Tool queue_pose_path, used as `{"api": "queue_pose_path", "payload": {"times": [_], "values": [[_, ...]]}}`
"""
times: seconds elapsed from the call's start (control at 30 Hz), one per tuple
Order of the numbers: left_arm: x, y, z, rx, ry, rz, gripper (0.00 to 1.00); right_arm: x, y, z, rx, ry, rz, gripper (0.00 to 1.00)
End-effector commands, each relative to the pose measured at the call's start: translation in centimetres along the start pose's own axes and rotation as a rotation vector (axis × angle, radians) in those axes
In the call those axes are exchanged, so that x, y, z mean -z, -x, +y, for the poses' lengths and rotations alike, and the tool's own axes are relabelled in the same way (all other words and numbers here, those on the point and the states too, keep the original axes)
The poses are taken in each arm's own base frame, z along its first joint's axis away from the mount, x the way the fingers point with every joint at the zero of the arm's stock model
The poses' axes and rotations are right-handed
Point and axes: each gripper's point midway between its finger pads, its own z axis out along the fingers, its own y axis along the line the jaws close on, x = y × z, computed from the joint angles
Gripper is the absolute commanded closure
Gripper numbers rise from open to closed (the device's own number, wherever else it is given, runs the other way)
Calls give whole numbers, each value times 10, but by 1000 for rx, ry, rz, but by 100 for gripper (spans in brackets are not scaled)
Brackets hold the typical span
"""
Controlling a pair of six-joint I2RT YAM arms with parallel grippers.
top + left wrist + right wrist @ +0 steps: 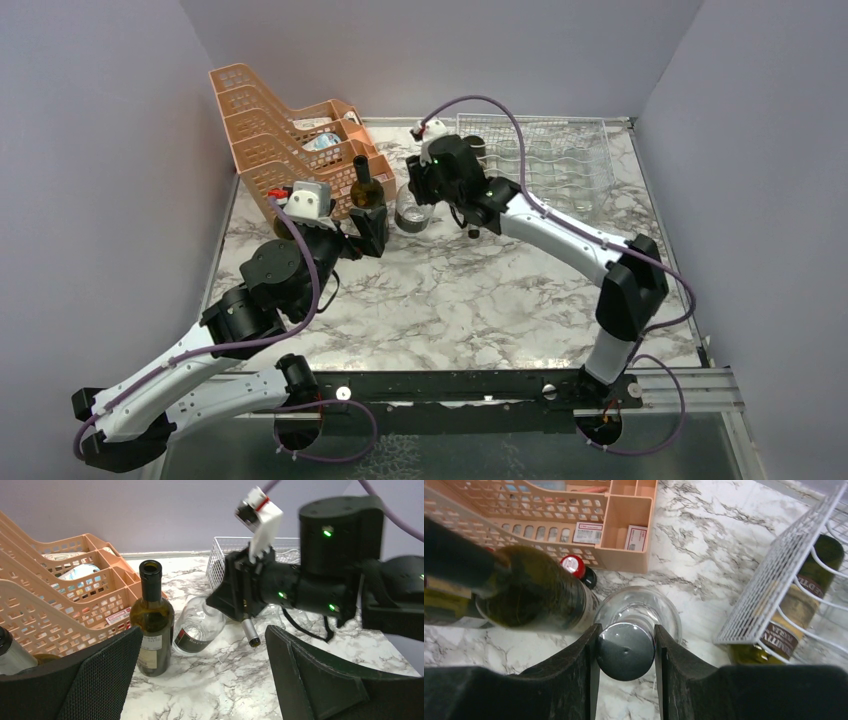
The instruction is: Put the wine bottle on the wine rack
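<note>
A clear glass bottle (412,212) with a dark label leans tilted on the marble table, its base down. My right gripper (452,212) is shut on its capped neck (625,650); the bottle also shows in the left wrist view (197,630). A dark green wine bottle (367,188) stands upright just left of it (152,622). My left gripper (200,680) is open and empty, high over the table in front of both bottles. The silver-white wire wine rack (550,160) sits at the back right, with one bottle (809,590) lying in it.
Orange perforated stacked trays (280,130) stand at the back left, holding small items. A red-capped bottle (574,566) lies by the trays. Another dark bottle top (10,655) shows left of my left finger. Purple walls close in three sides.
</note>
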Motion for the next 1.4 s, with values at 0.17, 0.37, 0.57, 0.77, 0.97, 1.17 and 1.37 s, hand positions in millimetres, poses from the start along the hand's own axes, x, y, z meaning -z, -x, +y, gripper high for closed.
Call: {"api": "queue_pose_path", "payload": {"times": [0.17,0.37,0.57,0.77,0.97,1.17,1.37], "values": [[-4,-16,-9,-1,-32,36,1,60,-73,-1,0,2,37,99],[-8,-25,-13,-14,-38,59,1,87,-105,6,-52,68,131,99],[-12,-34,-16,-19,-44,74,1,103,-136,7,-87,94,214,99],[-15,-44,-19,-38,-49,96,1,116,-162,3,-84,108,250,99],[-18,-50,-20,-54,-51,108,1,122,-207,-2,-59,108,358,99],[-20,-55,-22,-71,-54,117,1,123,-237,-2,-76,105,452,99],[-22,-61,-24,-86,-59,131,1,117,-259,-4,-68,68,561,80]]}}
